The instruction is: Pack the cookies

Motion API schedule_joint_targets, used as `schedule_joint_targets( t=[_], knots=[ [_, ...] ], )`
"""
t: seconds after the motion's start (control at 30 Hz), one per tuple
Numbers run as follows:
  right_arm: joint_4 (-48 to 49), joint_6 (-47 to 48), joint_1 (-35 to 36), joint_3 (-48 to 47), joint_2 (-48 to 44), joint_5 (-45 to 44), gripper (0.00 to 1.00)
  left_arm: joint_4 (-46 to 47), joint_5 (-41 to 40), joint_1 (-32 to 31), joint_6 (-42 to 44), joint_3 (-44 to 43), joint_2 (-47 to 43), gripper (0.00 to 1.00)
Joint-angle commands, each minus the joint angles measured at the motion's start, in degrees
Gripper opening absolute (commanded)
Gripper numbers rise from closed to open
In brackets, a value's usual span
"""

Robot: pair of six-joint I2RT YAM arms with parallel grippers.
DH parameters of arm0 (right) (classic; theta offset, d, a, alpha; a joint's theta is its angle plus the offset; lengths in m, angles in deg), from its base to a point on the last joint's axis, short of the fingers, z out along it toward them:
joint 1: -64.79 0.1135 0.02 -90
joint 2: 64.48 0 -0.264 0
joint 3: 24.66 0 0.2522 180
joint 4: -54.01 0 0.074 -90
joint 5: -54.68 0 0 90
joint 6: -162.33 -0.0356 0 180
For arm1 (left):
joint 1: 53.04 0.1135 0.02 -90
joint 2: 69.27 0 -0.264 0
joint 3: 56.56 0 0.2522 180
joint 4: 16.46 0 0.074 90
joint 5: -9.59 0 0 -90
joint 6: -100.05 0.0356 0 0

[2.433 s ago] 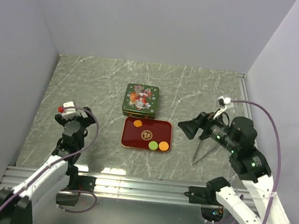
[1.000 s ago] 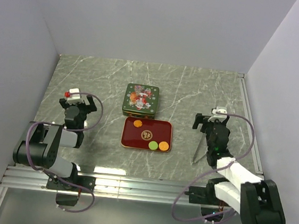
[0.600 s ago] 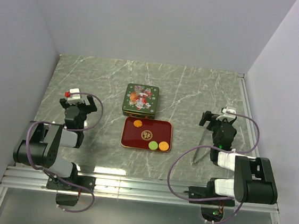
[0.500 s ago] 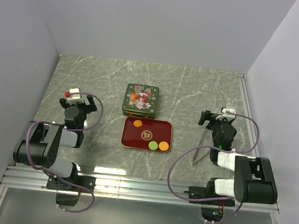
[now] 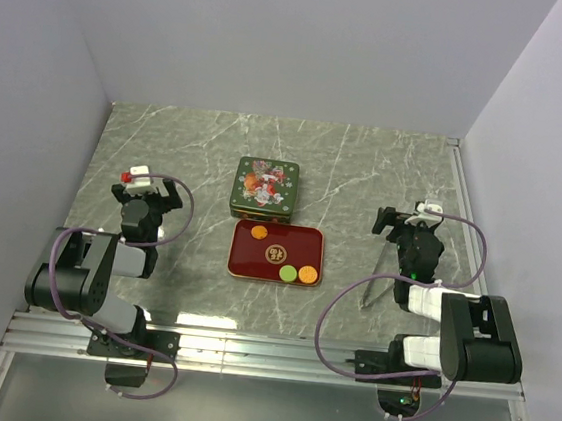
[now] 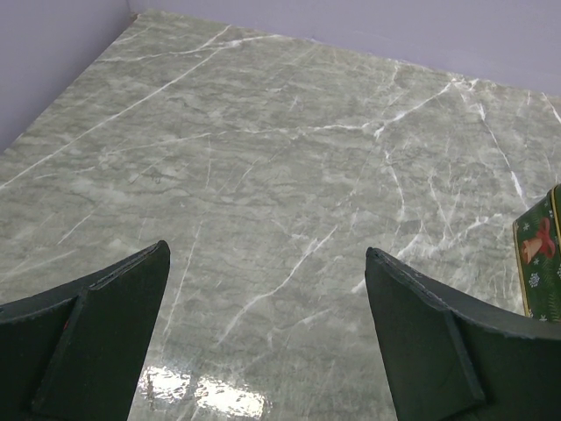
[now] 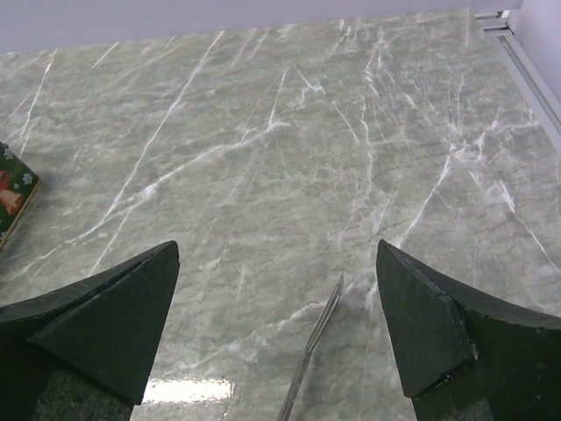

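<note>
Three cookies (image 5: pixel 288 272), two orange and one green, lie in one red tray (image 5: pixel 303 241) just beside one green tin (image 5: pixel 263 189). One pair of tongs (image 5: pixel 376 279) lies on the desk (image 5: pixel 167 148). Left end effector (image 6: pixel 267 253) and right end effector (image 7: pixel 277 247) gape wide, holding nothing.

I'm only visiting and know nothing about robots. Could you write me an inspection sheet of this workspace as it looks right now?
Surface: marble-look table, glossy, with glare at the near edge.
Job's things: three cookies, two orange and one green, lie in the red tray; green tin just beyond it.
Clutter: metal tongs on the table by the right arm.
Grippers: left gripper and right gripper both open, empty.
Cables: purple left cable and right cable loop by the arms, clear of the tray.
Surroundings: lilac walls on three sides; metal rail in front.
</note>
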Motion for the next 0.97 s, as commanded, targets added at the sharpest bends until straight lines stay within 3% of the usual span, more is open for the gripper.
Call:
schedule_joint_targets(
  t=[0.0,0.93],
  knots=[
    [3.4,0.3,0.5,-0.8,-0.3,-1.3,1.0,1.4,1.1,0.2,-0.9,-0.1,-0.7,0.99],
    [3.1,0.3,0.9,-0.6,-0.6,-2.2,1.0,1.0,1.7,0.4,-1.0,-0.5,-0.5,0.99]
  ],
)
